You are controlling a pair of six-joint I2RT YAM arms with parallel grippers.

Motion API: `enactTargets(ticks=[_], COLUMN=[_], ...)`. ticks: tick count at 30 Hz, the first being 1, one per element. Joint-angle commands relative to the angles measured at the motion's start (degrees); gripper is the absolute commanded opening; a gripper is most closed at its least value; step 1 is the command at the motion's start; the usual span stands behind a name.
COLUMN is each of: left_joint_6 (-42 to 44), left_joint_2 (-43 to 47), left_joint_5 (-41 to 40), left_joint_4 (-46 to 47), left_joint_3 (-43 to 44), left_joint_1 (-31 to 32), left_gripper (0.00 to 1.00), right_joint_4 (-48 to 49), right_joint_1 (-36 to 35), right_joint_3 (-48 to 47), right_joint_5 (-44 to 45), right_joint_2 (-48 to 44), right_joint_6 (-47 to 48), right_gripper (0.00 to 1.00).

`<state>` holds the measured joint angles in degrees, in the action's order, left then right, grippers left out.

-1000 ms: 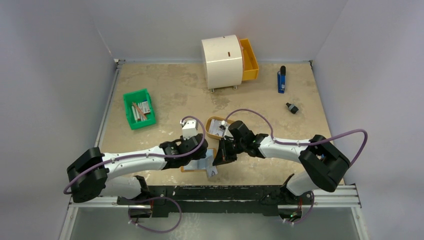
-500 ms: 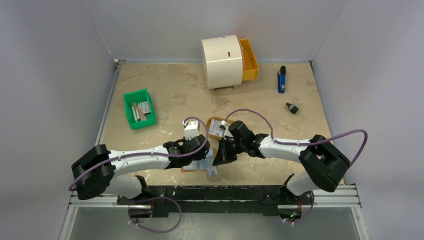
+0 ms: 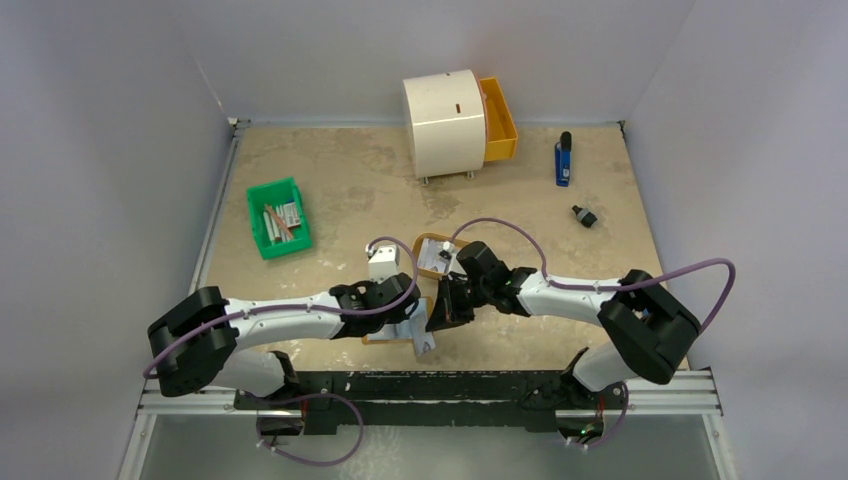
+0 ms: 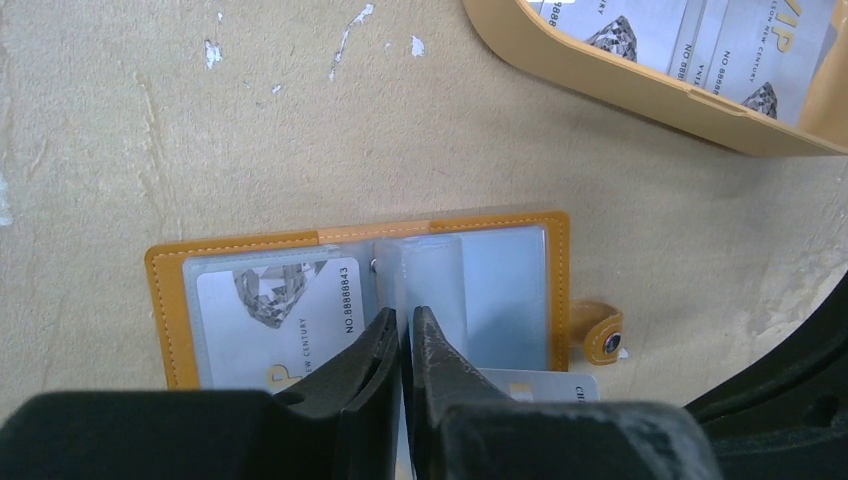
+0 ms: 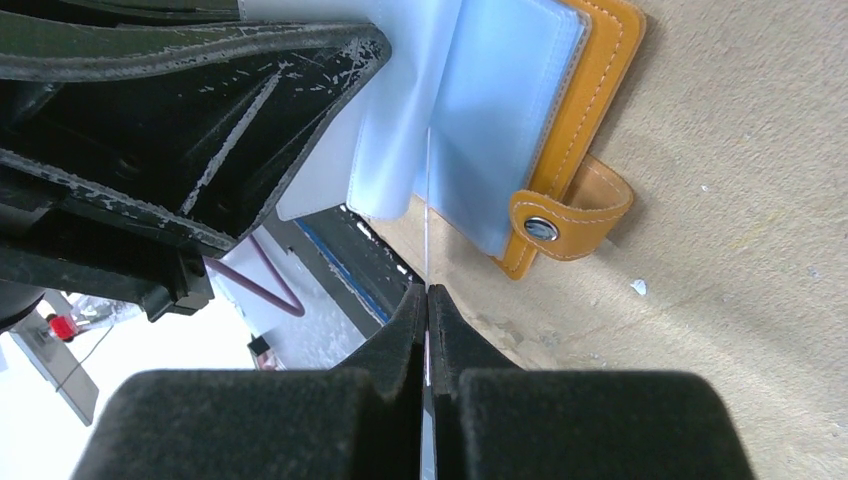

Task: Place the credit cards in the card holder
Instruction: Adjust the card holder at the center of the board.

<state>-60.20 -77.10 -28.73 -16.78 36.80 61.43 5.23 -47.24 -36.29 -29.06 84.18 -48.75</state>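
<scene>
Card holder (image 4: 160,300) lies open beneath both grippers. The left gripper (image 4: 403,320) pinches a clear sleeve (image 4: 432,265), likely to part its pocket. The right gripper (image 5: 427,296) clamps a card (image 5: 427,215) edge-on, aimed at that sleeve. Beyond, a tray (image 4: 600,85) holds more cards (image 4: 650,20).

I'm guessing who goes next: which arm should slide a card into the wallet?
Right. The right gripper pinches a credit card edge-on, aimed at the card holder's clear sleeve, which the left gripper holds up.
</scene>
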Motion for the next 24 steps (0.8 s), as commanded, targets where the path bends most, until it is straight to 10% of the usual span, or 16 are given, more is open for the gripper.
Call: enactTargets(ticks=[1,24], left_joint_6=[1.1,0.6], left_joint_2=[0.0,-0.4], left_joint_5=[-0.8,-1.9], left_joint_4=[1.1,-0.3], left_joint_3=[0.1,1.0], left_joint_1=[-0.5,-0.7], left_gripper=[0.04,0.0], right_joint_4=[-1.3,-10.7], right_joint_1=[-0.2,-5.7], right_joint_3=[-1.1,-4.2], right_joint_5=[0.9,-0.7], right_joint_2=[-2.0,-6.0], right_joint_6=[1.2,5.9], right_gripper=[0.0,0.0])
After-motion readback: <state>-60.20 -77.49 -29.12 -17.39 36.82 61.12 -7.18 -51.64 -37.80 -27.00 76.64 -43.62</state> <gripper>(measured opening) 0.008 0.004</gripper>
